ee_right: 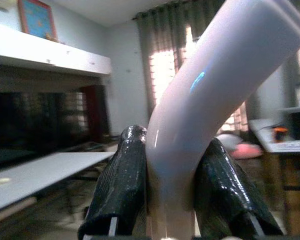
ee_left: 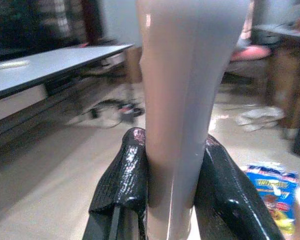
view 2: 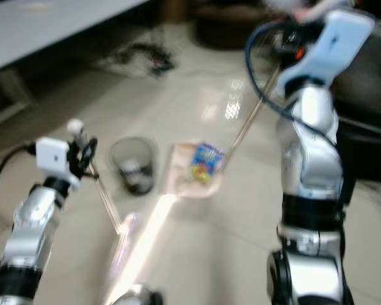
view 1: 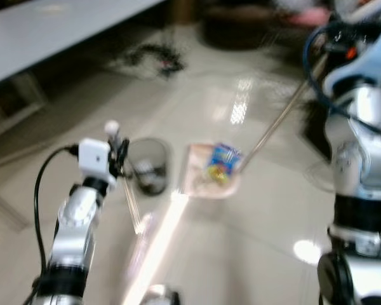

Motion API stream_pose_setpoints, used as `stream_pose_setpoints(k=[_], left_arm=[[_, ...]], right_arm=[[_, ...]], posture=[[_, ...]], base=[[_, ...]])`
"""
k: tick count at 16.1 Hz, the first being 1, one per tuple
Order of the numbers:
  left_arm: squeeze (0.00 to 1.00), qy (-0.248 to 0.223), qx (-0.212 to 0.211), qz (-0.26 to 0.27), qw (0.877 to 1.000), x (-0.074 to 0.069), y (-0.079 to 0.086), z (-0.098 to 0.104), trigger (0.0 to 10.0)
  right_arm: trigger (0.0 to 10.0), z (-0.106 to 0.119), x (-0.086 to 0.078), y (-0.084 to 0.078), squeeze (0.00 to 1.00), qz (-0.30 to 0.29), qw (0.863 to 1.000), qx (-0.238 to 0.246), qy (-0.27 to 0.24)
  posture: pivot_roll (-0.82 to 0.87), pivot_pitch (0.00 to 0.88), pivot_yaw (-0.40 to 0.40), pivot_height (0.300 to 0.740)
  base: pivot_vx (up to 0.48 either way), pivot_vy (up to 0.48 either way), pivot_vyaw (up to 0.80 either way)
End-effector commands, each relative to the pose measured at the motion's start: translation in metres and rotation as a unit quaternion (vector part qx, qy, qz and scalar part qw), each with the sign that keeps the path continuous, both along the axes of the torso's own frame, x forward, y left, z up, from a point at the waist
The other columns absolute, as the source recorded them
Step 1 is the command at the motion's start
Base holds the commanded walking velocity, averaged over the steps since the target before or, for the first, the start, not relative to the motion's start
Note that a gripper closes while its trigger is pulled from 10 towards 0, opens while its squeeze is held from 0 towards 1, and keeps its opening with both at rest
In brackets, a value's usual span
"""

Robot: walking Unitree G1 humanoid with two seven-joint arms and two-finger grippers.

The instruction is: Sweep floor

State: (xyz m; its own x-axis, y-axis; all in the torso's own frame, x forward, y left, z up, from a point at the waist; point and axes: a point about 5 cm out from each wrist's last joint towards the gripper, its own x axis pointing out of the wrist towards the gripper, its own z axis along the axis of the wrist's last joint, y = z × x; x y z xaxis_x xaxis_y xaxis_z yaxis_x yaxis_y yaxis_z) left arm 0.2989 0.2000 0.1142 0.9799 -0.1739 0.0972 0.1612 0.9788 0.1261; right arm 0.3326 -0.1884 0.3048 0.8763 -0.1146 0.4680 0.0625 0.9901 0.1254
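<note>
A pink dustpan [view 1: 206, 181] is held up above the pale tiled floor ahead of me, with a blue and yellow snack packet [view 1: 223, 162] on it. Its long thin handle [view 1: 276, 124] slants up to my right gripper [ee_right: 172, 135], which is shut on the handle's white curved top. My left gripper [ee_left: 172, 141] is shut on a pale broom handle [ee_left: 182, 100]; that stick [view 1: 132, 200] runs down from the gripper [view 1: 119, 155] toward the floor near my feet. The picture is blurred.
A dark wire-mesh bin [view 1: 146, 165] stands on the floor just left of the dustpan, close to my left gripper. A white table [view 1: 51, 28] runs along the far left. Tangled cables [view 1: 155, 57] lie beyond, and dark furniture [view 1: 241, 32] stands at the back.
</note>
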Motion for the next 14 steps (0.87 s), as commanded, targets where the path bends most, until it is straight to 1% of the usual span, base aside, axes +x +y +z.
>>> stream_pose_setpoints(k=[1,5,10,14], left_arm=[[0.00,-0.025,0.014,0.001,1.000,0.0023,0.0007,0.0142,10.0],[0.00,-0.015,0.020,0.003,1.000,0.0016,0.0029,0.0134,10.0],[0.00,-0.007,0.013,0.012,1.000,0.0006,0.0007,0.0103,10.0],[0.00,0.000,0.011,0.012,1.000,-0.0024,-0.0022,0.0055,10.0]], right_arm=[[10.0,0.0089,-0.0039,-0.0024,0.00,0.001,1.000,0.024,-0.021],[10.0,0.0086,-0.0037,-0.0083,0.00,-0.005,0.999,0.047,-0.025],[10.0,0.0121,-0.0032,-0.0066,0.00,0.005,0.998,0.048,-0.043],[10.0,0.0097,-0.0035,-0.0069,0.00,0.005,0.998,0.043,-0.039]], posture=[[-0.01,0.000,0.061,0.740],[0.00,0.000,0.066,0.740],[0.00,0.000,0.061,0.740],[-0.01,0.000,0.053,0.740]], base=[[0.277,0.000,0.00],[0.285,0.000,0.00],[0.292,0.000,0.00],[0.308,0.000,0.00]])
